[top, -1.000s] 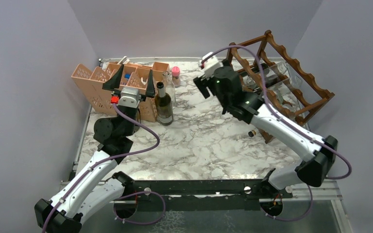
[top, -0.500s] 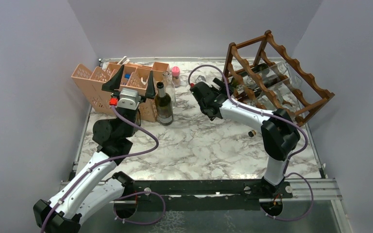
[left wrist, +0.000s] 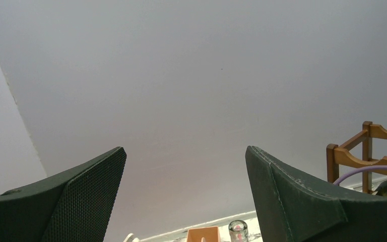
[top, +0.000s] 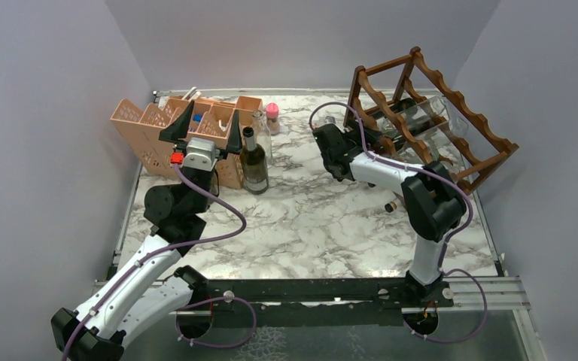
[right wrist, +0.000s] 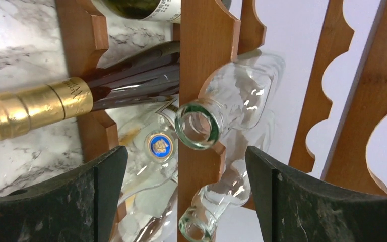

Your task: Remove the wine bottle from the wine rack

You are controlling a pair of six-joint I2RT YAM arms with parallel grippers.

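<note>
Clear wine bottle lies in wine rack, mouth facing right gripper

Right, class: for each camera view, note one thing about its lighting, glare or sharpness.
Top external: even, soft light, sharp throughout, only faint shadows on the marble table. Left wrist: mostly plain wall, low contrast, the left hand dark against it. Right wrist: white glare on the clear bottle, a sheen on the gold foil.

The right tool hangs near the wine rack.
</note>
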